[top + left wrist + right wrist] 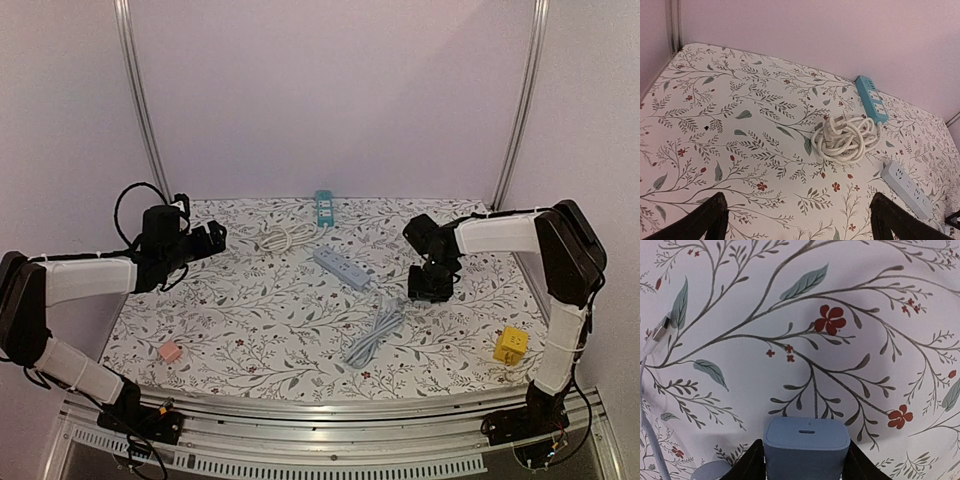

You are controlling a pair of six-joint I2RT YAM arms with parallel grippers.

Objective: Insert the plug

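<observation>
Right, the right hand [804, 452] first: in its wrist view the two dark fingers [751, 464] press against both sides of the blue-grey plug [806, 432], pinching it at the bottom centre of the frame. The plug's top face, with one small slot in it, points out over the patterned cloth. A white connector [660, 332] on a thin white lead lies at the left edge.

From overhead that right hand [432, 282] hangs low, right of centre, just beside the near end of the grey power strip [340, 268], where its grey cable [375, 335] loops toward the bottom of the frame. The plug itself can't be made out from up there.

Over to the left hand [212, 238], upper left of the cloth: spread wide, holding nothing and touching nothing. Its wrist view shows its fingertips [715, 205] well apart in the bottom corners.

The surface [250, 310] wears a white floral print. At the back lie a teal power strip [324, 208] and a coiled white cable [285, 238]. A yellow block [512, 345] sits lower right, a pink block [170, 352] lower left. Pale lilac walls and two metal posts [140, 100] close in the room.
</observation>
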